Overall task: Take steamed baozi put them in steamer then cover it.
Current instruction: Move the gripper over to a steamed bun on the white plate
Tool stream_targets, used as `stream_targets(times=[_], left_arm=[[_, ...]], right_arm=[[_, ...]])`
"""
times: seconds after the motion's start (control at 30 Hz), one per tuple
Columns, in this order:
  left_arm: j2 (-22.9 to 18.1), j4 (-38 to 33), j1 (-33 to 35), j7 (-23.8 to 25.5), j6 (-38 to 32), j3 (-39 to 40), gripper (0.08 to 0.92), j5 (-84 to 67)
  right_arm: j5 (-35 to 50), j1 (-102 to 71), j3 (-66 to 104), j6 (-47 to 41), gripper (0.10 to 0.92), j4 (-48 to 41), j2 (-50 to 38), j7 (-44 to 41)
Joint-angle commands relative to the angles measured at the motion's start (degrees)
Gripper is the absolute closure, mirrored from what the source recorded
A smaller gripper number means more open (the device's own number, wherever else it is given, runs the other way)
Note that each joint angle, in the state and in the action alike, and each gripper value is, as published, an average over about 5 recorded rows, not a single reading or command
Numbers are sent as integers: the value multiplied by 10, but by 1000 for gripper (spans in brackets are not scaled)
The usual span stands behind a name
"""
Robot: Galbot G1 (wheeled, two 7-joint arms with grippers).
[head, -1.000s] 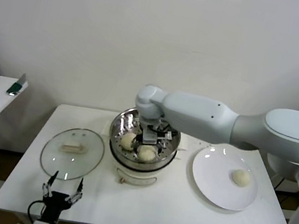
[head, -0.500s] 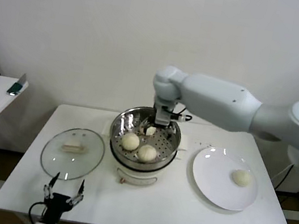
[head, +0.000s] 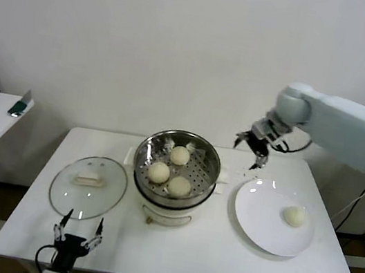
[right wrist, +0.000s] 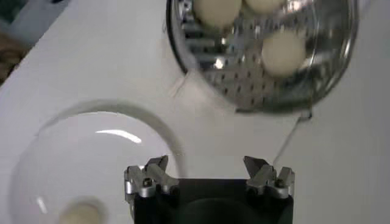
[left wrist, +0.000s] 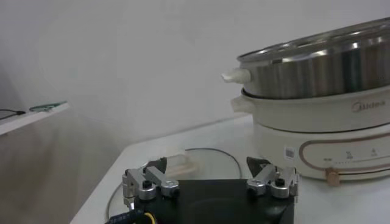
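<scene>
Polished stainless steel forms the round, perforated steamer [head: 177,167] at frame centre; three smooth domed baozi [head: 179,155] rest inside. A fourth lies on the flat white plate [head: 259,223], right. The glass cover [head: 88,186] lies left. Right gripper [head: 256,149] hangs wide and empty; left gripper [head: 74,236], lower left, likewise wide.

White rounded arm [head: 351,133], black pincer [head: 256,149], black fingertips.

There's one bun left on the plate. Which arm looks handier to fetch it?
Probably the right. Its open gripper hangs high beyond the plate's back-left edge, nearer to the last bun. The left gripper sits at the table's near edge by the lid, with the steamer between it and the plate.
</scene>
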Motion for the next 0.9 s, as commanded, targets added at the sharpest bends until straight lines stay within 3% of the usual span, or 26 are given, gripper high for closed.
stream_targets(times=[0.03, 0.37, 0.9], left_arm=[[-4, -8, -1, 0, 4, -7, 177, -8], [-7, -6, 3, -2, 5, -9, 177, -4], [-13, 1, 6, -2, 5, -8, 177, 2]], right_arm=[[-41, -166, 110, -102, 203, -38, -141, -4], [-176, -330, 280, -33, 203, -154, -120, -14], [-236, -368, 333, 5, 203, -246, -45, -14]])
